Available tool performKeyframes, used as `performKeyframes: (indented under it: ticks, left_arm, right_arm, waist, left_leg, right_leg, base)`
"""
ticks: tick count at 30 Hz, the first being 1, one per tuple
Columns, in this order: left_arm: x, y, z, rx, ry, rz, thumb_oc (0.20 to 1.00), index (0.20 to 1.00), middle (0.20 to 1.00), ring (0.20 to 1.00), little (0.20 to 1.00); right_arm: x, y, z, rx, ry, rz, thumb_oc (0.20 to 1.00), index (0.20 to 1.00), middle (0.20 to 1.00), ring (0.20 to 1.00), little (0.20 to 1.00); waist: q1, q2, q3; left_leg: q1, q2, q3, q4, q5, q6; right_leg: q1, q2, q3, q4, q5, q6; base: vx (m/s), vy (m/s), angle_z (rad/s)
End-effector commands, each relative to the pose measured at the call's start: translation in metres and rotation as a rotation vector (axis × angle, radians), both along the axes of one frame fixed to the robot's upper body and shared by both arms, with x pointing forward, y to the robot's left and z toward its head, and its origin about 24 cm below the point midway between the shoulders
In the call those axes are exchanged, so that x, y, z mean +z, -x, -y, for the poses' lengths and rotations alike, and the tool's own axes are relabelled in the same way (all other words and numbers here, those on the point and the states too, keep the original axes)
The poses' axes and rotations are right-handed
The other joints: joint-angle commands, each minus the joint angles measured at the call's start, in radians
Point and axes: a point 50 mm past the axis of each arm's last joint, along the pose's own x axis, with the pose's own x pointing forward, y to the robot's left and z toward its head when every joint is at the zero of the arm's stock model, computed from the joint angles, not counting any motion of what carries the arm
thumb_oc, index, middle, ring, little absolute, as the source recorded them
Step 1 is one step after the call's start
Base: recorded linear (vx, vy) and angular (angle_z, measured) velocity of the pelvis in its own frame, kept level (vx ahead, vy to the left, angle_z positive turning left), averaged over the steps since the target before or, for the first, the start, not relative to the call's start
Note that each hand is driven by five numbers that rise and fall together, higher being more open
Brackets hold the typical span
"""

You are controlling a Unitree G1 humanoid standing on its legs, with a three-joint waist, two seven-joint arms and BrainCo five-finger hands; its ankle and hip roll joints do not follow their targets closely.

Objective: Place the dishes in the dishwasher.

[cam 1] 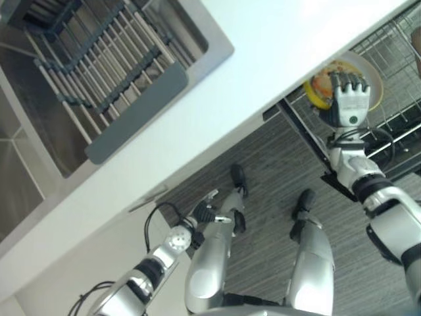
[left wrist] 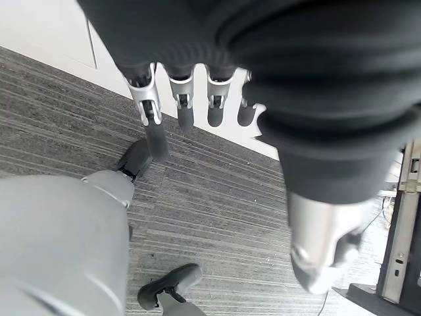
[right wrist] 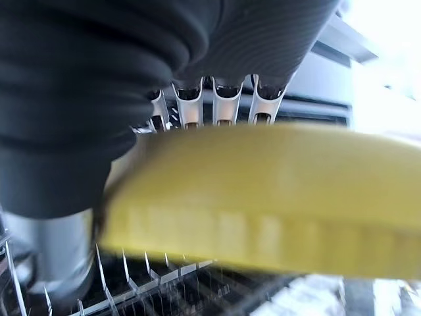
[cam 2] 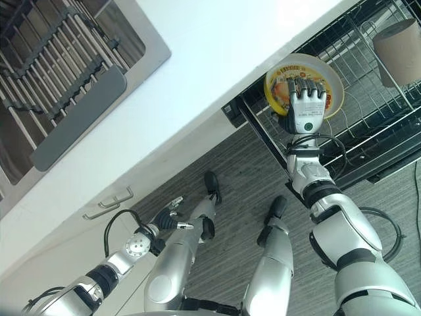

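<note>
Left hand point(cam 2: 170, 221) hangs low near the floor, fingers relaxed and straight, holding nothing. Right hand point(cam 2: 304, 99) grips a yellow plate point(cam 2: 325, 76), fingers curled over its rim, above the pulled-out dishwasher rack point(cam 2: 388, 112). Step in hand: loading. Next: lower the plate flat onto the rack, then release.

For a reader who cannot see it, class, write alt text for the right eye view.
The right robot hand holds a yellow plate over the pulled-out dishwasher rack, beside the white counter. A brown cup sits in the rack, and a dish rack fills the sink. The left robot hand hangs low, fingers relaxed.
</note>
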Motion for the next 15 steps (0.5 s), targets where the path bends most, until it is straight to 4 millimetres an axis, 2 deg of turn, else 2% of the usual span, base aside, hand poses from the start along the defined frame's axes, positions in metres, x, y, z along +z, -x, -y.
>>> performKeyframes:
  ticks: [1,4,5,10,14,15]
  left_arm:
    - [0.001,0.007,0.018,-0.059,0.052,0.009,1.000,1.000,1.000,1.000,1.000]
    - [0.004,0.005,0.020,-0.077,0.040,0.019,1.000,1.000,1.000,1.000,1.000]
    - [0.006,0.004,0.022,-0.083,0.048,0.018,1.000,1.000,1.000,1.000,1.000]
    - [0.008,0.002,0.027,-0.085,0.062,0.015,1.000,1.000,1.000,1.000,1.000]
    - [0.007,0.002,0.031,-0.070,0.069,0.003,1.000,1.000,1.000,1.000,1.000]
    - [0.005,0.003,0.031,-0.062,0.073,-0.002,1.000,1.000,1.000,1.000,1.000]
  right_arm:
    - [0.018,-0.005,0.023,-0.017,-0.198,-0.055,1.000,1.000,1.000,1.000,1.000]
    - [0.012,-0.006,0.026,-0.045,-0.310,-0.083,1.000,1.000,1.000,1.000,1.000]
    - [0.011,-0.006,0.032,-0.089,-0.367,-0.089,1.000,1.000,1.000,1.000,1.000]
    - [0.014,-0.005,0.036,-0.103,-0.425,-0.062,1.000,1.000,1.000,1.000,1.000]
    - [0.012,-0.003,0.036,-0.075,-0.541,-0.013,1.000,1.000,1.000,1.000,1.000]
    - [0.012,-0.001,0.037,-0.045,-0.672,0.046,1.000,1.000,1.000,1.000,1.000]
  waist:
    - [0.012,0.079,-0.016]
    - [0.012,0.080,-0.016]
    - [0.011,0.083,-0.016]
    - [0.003,0.087,-0.016]
    - [-0.009,0.087,-0.016]
    - [-0.013,0.088,-0.016]
  left_leg:
    - [-0.034,0.047,-0.078,0.133,-0.181,-0.108]
    - [-0.031,0.049,-0.076,0.136,-0.181,-0.108]
    - [-0.028,0.049,-0.076,0.139,-0.181,-0.110]
    - [-0.023,0.051,-0.072,0.137,-0.177,-0.111]
    - [-0.011,0.054,-0.062,0.132,-0.173,-0.110]
    - [-0.008,0.055,-0.059,0.133,-0.174,-0.109]
  right_leg:
    - [-0.119,-0.064,-0.037,0.062,0.049,0.025]
    - [-0.118,-0.066,-0.036,0.065,0.050,0.022]
    - [-0.117,-0.067,-0.034,0.068,0.050,0.022]
    - [-0.121,-0.064,-0.023,0.074,0.050,0.023]
    - [-0.119,-0.057,-0.010,0.075,0.048,0.022]
    - [-0.119,-0.057,-0.007,0.076,0.048,0.020]
  base:
    - [0.00,0.000,0.00]
    - [0.01,-0.005,0.02]
    - [0.03,0.001,0.01]
    - [0.01,0.010,0.00]
    - [0.02,0.042,-0.01]
    - [0.01,0.034,-0.02]
